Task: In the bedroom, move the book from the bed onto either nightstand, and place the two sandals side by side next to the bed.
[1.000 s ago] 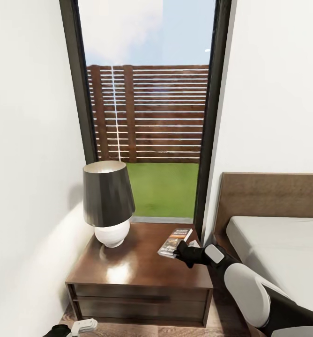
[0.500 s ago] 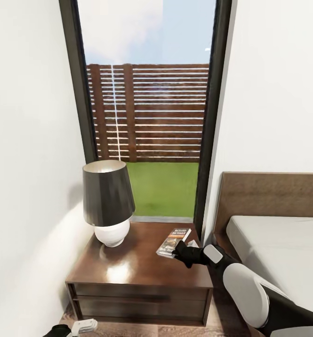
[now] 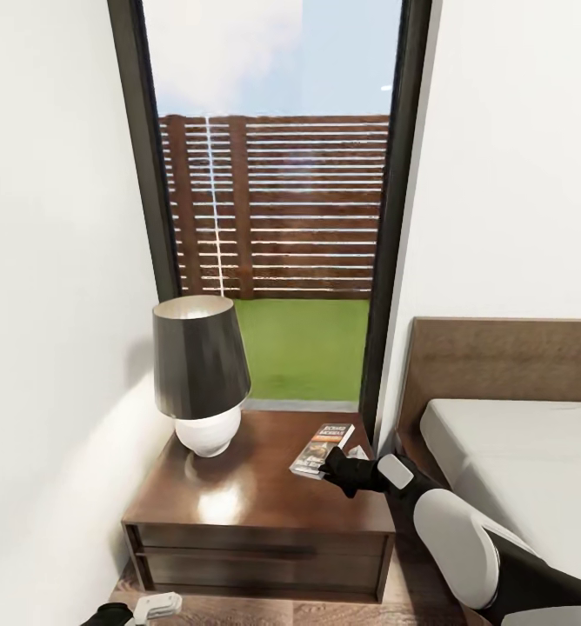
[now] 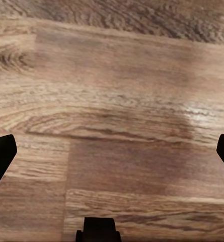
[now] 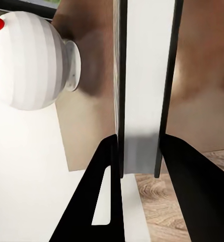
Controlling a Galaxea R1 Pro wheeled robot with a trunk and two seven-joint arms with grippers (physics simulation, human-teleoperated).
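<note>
1. Head view vs. 1 s ago: the book (image 3: 323, 449) sits a touch further in over the nightstand (image 3: 256, 500) top, and the right gripper (image 3: 330, 469) with it. The whole pic also shifts slightly, so part of that is camera movement.
2. Book now: over the nightstand's rear corner nearest the bed (image 3: 517, 452), well apart from the lamp (image 3: 199, 369) at the nightstand's far side. Flat on the wood or just above it: cannot tell.
3. Right gripper: fingers clamped on the book's near edge. Right wrist view confirms it, with the book (image 5: 142, 85) seen edge-on, white page block between dark covers, and both black fingers (image 5: 109, 201) pressed against it. The striped white lamp base (image 5: 28, 60) sits beyond.
4. Left gripper (image 4: 112, 151): jaws spread wide, holding nothing, pointed at the wood floor (image 4: 112, 75). In the head view it hangs low, in front of the nightstand (image 3: 143, 606).
5. Judgement: book step is nearly done. Release and withdrawal remain, and the sandals are not yet dealt with.
6. Risk, as judgement: book lies near the nightstand edge, so a careless pull-back could drag it off.
7. Writing: the cover has white title lettering above an orange band; too small and blurred to read. No other labels or brands legible.
</note>
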